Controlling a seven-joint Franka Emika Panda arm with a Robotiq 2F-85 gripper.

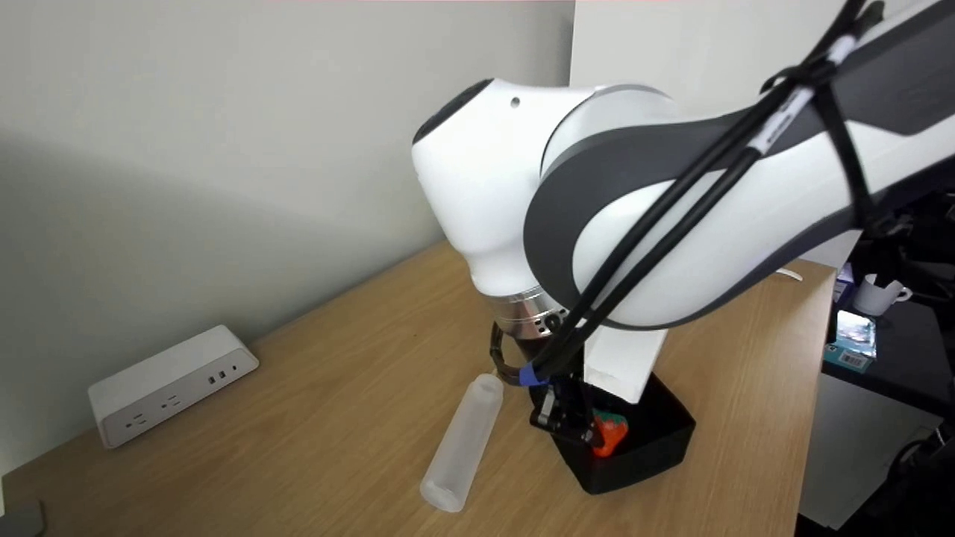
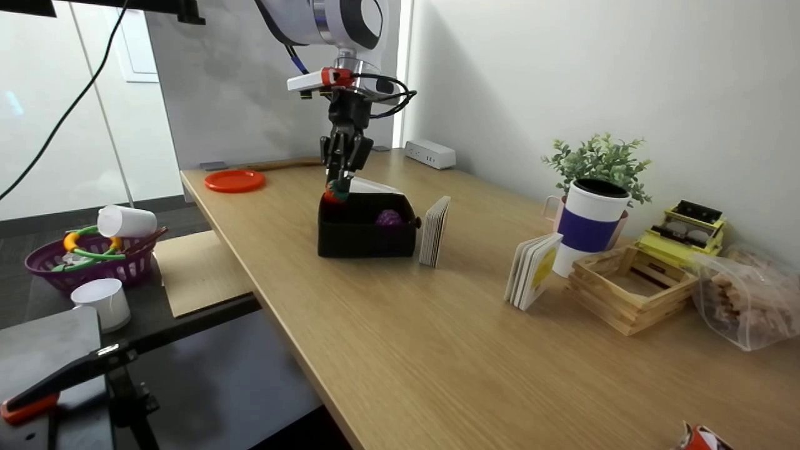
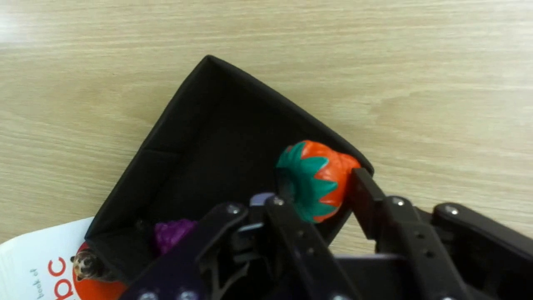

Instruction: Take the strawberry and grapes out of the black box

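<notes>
The black box (image 2: 365, 242) stands on the wooden table and also shows in the wrist view (image 3: 208, 96). My gripper (image 3: 322, 181) points down over one corner of the box. Its fingers are closed on the strawberry (image 3: 314, 179), red-orange with green leaves, one finger on each side. In an exterior view the strawberry (image 2: 335, 192) is at about rim height at the box's corner. It also shows in an exterior view (image 1: 612, 434). The grapes (image 2: 389, 217), a purple lumpy cluster, lie inside the box, away from the gripper. In the wrist view the grapes (image 3: 173, 234) are partly covered by the gripper.
A clear plastic cylinder (image 1: 464, 444) lies beside the box. A board book (image 2: 434, 232) stands against the box's other side. Another book (image 2: 532, 270), a wooden crate (image 2: 631, 290) and a cup (image 2: 590, 225) stand further along. A red plate (image 2: 235, 181) lies near the table edge.
</notes>
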